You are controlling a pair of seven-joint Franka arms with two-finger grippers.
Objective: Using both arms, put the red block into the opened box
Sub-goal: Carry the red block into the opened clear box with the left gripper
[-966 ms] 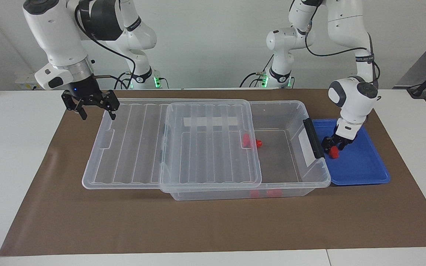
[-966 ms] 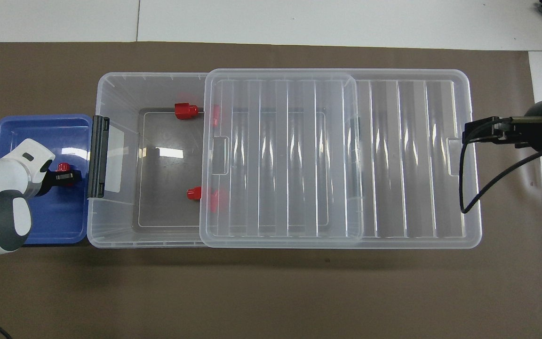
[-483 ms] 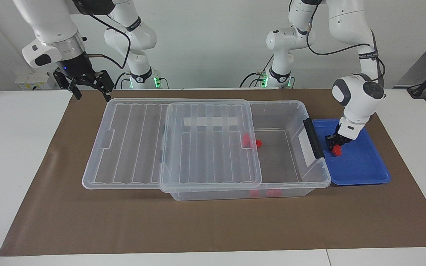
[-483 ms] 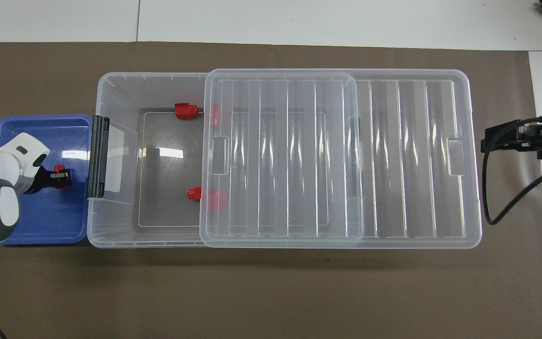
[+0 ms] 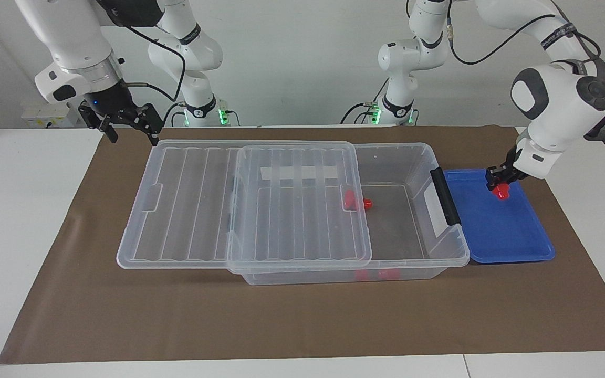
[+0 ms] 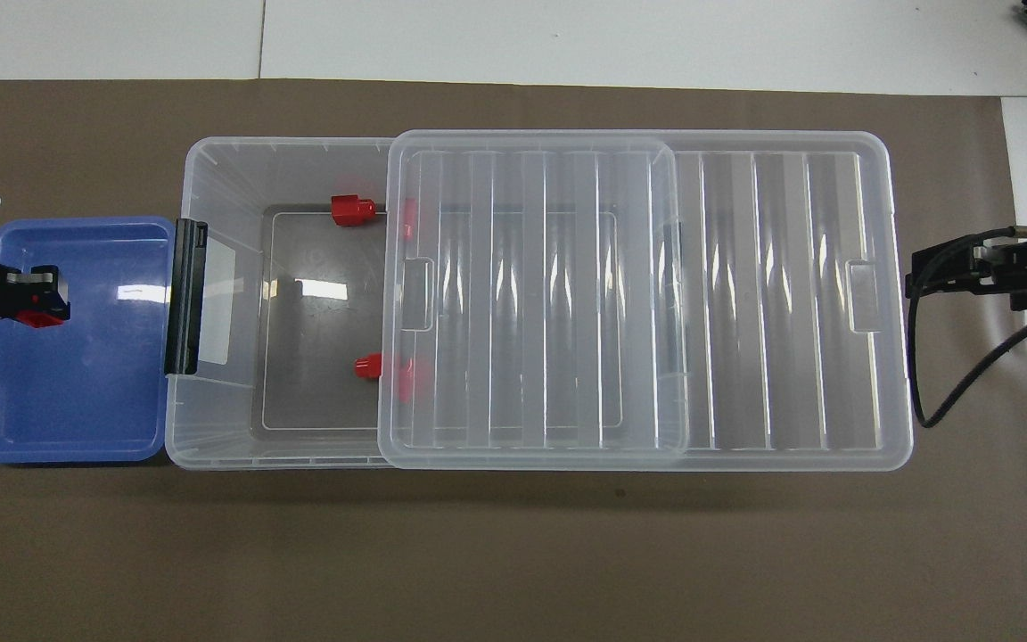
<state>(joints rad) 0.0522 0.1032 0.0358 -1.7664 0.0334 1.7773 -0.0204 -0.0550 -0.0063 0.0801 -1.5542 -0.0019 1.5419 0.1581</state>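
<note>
One small bright red plastic block (image 5: 501,191) hangs clamped in the left gripper (image 5: 500,185) over the shallow blue plastic tray (image 5: 512,247). The large clear plastic box (image 5: 441,260), its uncovered end adjoining the tray, lies toward the right arm, whose right gripper (image 5: 126,131) waits spread apart.

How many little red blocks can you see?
3, maybe more under the ribbed clear lid. One small red plastic block is in the left gripper over the blue tray. Two lie in the clear box.
</note>
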